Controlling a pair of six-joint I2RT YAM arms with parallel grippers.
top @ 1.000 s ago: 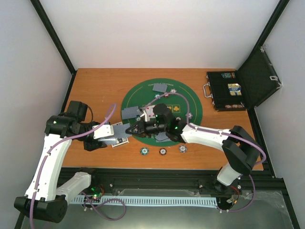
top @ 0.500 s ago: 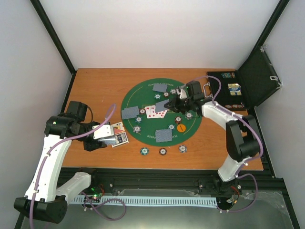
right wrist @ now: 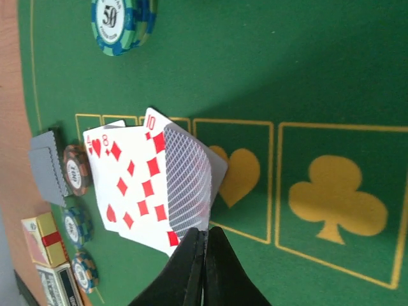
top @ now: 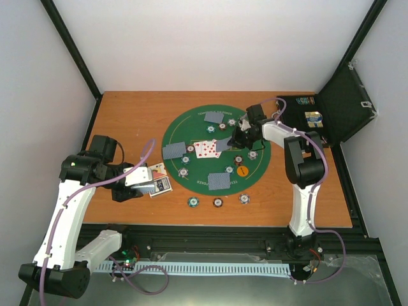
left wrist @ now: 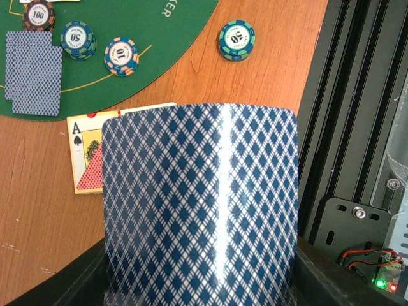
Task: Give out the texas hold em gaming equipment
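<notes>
Currently the right gripper (right wrist: 204, 245) pinches shut on the edge of a face-down card (right wrist: 187, 185) over the face-up red cards (right wrist: 127, 185) on the green mat (right wrist: 306, 76); the left gripper (top: 145, 179) clamps a deck of blue-backed cards (left wrist: 201, 204) above the table (left wrist: 38, 210) beside the mat

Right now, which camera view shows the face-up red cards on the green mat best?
The right wrist view: the face-up cards fill its middle with readable pips. The top external view shows them small. I cannot find them in the left wrist view.
</notes>
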